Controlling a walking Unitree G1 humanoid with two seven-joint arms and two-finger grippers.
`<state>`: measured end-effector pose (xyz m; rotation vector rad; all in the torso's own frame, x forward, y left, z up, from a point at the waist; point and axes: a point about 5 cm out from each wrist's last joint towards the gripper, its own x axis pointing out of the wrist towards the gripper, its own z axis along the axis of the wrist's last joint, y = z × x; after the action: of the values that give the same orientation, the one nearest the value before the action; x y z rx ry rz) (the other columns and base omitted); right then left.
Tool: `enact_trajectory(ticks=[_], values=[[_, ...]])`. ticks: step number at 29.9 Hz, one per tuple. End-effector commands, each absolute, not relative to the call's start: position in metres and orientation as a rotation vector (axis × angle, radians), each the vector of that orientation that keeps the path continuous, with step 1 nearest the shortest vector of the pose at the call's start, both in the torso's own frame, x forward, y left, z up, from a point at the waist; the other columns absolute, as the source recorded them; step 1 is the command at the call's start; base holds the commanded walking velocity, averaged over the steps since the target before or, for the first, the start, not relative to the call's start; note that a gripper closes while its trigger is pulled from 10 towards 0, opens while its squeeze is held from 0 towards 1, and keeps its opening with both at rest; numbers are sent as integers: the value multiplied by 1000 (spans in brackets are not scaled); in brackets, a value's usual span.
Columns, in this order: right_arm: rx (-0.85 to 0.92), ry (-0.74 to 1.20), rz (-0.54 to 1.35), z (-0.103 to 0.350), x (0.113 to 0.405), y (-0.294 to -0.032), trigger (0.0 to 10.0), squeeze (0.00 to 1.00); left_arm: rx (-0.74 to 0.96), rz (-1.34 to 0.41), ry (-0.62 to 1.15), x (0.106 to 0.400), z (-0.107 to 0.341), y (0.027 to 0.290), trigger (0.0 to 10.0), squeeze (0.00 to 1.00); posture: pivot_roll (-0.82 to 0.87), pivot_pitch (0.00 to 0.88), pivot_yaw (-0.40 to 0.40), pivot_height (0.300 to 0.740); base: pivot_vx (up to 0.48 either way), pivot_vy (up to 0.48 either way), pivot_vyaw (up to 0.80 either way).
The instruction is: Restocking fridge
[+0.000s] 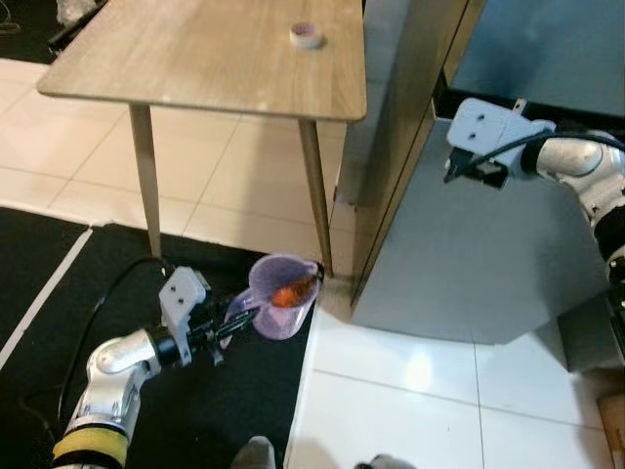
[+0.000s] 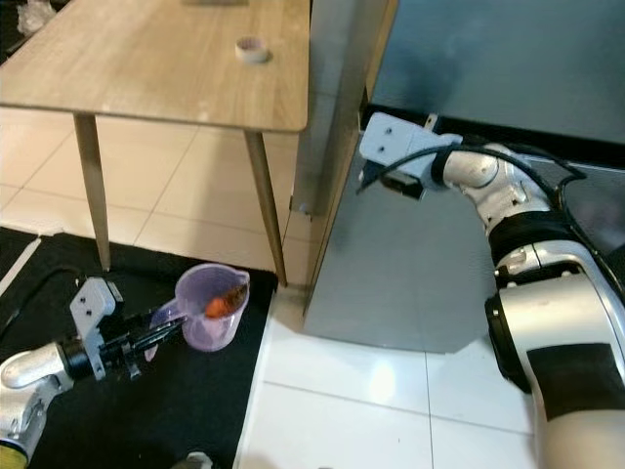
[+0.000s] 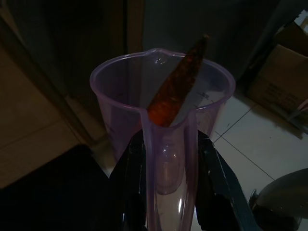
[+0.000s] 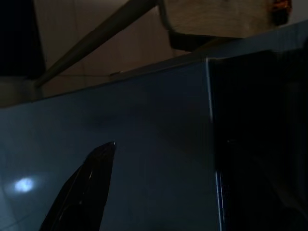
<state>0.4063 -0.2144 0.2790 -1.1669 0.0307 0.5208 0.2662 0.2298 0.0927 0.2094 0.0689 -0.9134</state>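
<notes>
Holding the translucent purple plastic jug point(image 1: 282, 295) by its handle, the left claw point(image 1: 234, 327) hangs low over the black floor mat point(image 1: 59, 283), just beside the leg of the light wooden counter point(image 1: 195, 59); an orange carrot point(image 1: 291, 293) lies slanted inside the jug. To the robot's right, the right claw point(image 1: 451, 174) reaches up against the grey fridge door point(image 1: 459, 264), near its upper edge. A small roll of tape point(image 1: 307, 35) sits on the counter, well apart from all this.

From the right eye, the same layout reads clearly: the jug rides tilted, spout toward the fridge, and the right arm stretches across the door front. Whether the right fingers are spread or pinched cannot be told from either head view.

Along the left wrist, both black fingers point(image 3: 132, 183) clamp the jug's handle from either side, and the carrot's tip pokes past the rim. Doing this step well likely means keeping the jug level so the carrot does not slide out.

Along the right wrist, one dark finger point(image 4: 82, 192) lies close to the door face, beside a dark vertical gap at the door's edge. The sound move, I judge, is to hook that edge firmly and swing the door wide before bringing the jug across.
</notes>
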Motion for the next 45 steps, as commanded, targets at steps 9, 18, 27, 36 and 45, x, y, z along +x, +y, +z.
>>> enact_trajectory(ticks=[9,18,27,36,45], values=[[-1219,88,541,276,403,-224,10000,0,302,-920,-54,266,145,235,10000,0,99,139,-115,740,0,0,0],[-1217,70,471,284,406,-226,10000,0,330,-942,-114,261,173,236,10000,0,105,146,-118,740,0,0,0],[-1248,72,397,289,409,-226,10000,0,294,-944,-154,252,193,236,10000,0,111,150,-122,740,0,0,0],[-1290,153,607,268,405,-215,2902,0,292,-951,-151,250,198,234,10000,0,113,152,-122,740,0,0,0],[-1320,214,685,261,401,-217,902,0,284,-963,-152,249,199,230,10000,0,111,153,-122,740,0,0,0]])
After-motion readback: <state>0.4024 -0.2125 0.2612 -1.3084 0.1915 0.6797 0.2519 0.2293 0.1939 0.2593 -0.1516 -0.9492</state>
